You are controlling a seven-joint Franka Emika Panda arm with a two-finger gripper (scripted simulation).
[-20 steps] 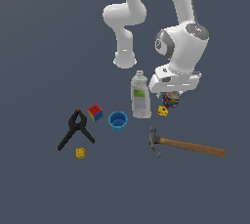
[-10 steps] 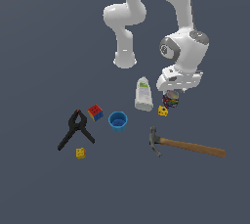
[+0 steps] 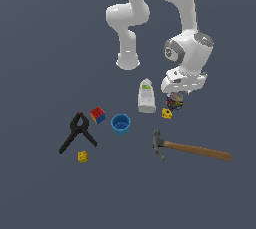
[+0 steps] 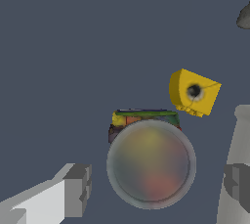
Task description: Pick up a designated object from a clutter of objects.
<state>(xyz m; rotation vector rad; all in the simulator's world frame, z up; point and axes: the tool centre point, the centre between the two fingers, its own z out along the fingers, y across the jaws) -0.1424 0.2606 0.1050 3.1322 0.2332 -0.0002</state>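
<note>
The multicoloured can (image 4: 151, 163) stands upright on the floor, its axis vertical and grey metal top facing the wrist camera, just beside a yellow block (image 4: 193, 92) and near the white bottle (image 3: 146, 96). The gripper (image 4: 158, 184) hangs over it with jaws wide, one finger (image 4: 78, 190) on each side, neither touching.

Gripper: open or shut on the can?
Open. In the wrist view the fingers stand clear on either side of the can, with gaps showing.
</note>
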